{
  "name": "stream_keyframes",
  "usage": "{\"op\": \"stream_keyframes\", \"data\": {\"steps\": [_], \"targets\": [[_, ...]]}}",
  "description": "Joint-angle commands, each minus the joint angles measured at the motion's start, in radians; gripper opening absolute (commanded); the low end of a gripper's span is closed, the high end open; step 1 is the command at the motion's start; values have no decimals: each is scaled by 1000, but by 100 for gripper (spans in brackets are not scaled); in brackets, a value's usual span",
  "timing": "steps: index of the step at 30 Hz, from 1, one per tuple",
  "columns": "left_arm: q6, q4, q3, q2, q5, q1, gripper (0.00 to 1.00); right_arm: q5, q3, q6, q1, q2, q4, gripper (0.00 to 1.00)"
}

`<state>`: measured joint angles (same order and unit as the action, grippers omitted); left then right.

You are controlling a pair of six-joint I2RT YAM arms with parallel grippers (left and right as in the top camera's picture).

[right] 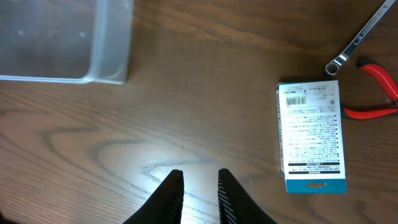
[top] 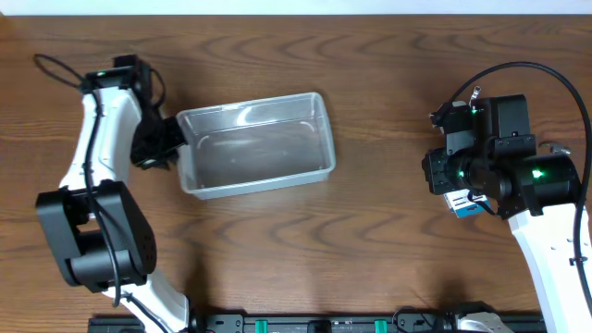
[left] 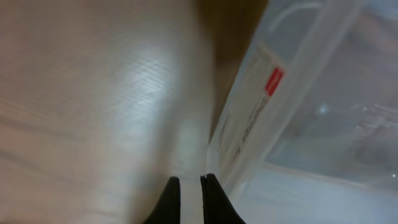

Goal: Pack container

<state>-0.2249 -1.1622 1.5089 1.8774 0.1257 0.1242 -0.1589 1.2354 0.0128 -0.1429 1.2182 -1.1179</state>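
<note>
The container (top: 252, 146) is a clear plastic tub, empty, lying at a slight angle left of the table's middle. My left gripper (top: 172, 139) is at its left short end. In the left wrist view the black fingers (left: 171, 198) stand close together and the container's pale rim (left: 249, 106) runs down into the narrow gap of the gripper (left: 188, 180), so it is shut on that rim. My right gripper (right: 199, 174) hovers over bare wood, slightly open, with nothing between its fingers. One corner of the container (right: 62, 40) shows at the upper left of the right wrist view.
A white and teal box (right: 311, 137) lies label up to the right of my right gripper and peeks out under the right arm (top: 460, 205). Beyond it lie a silver wrench (right: 364, 37) and red-handled pliers (right: 379, 87).
</note>
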Motion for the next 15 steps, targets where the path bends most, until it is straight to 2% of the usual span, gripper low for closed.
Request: {"op": "stream_keyframes", "data": {"steps": [1, 15], "targets": [[30, 26, -2, -3, 24, -25, 6, 5, 19, 11, -8, -3, -4, 22], [30, 226, -2, -3, 25, -113, 6, 7, 19, 11, -8, -3, 19, 22]]}}
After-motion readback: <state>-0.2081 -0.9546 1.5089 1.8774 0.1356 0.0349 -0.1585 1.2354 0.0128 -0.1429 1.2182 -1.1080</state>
